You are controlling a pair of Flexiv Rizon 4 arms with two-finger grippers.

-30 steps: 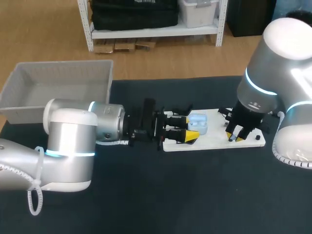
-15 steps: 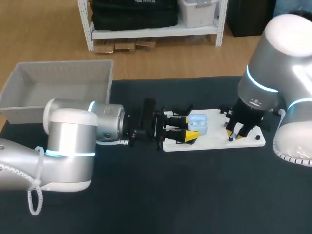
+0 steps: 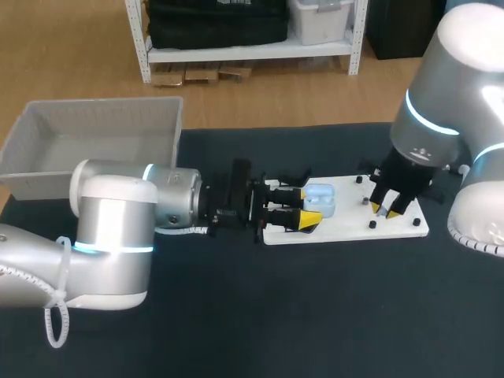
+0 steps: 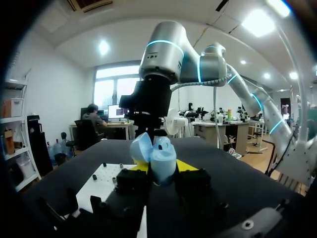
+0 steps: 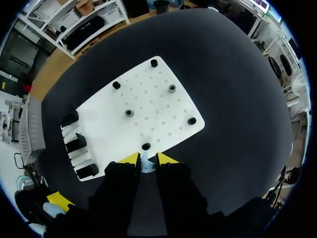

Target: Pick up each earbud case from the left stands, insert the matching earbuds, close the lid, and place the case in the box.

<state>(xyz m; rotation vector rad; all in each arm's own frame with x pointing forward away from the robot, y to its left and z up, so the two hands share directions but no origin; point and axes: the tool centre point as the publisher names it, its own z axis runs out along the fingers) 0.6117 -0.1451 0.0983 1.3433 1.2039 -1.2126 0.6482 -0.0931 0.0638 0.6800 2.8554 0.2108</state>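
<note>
A light blue earbud case (image 3: 320, 198) with its lid up sits between the yellow tips of my left gripper (image 3: 305, 208), over the left end of the white board (image 3: 346, 223). In the left wrist view the case (image 4: 159, 154) fills the gap of the left gripper (image 4: 161, 167), which is shut on it. My right gripper (image 3: 383, 212) hangs above the board's right part. In the right wrist view a small pale earbud (image 5: 144, 165) is pinched in the right gripper (image 5: 144, 159), just above a black peg (image 5: 145, 147).
The white board (image 5: 148, 104) carries several small pegs and black stands (image 5: 75, 144) along the edge nearer my left arm. A grey bin (image 3: 94, 142) stands at the table's back left. Dark mat surrounds the board.
My right gripper has lifted off the board and drifted slightly right and back, keeping the earbud. The left arm and the case have stayed put.
</note>
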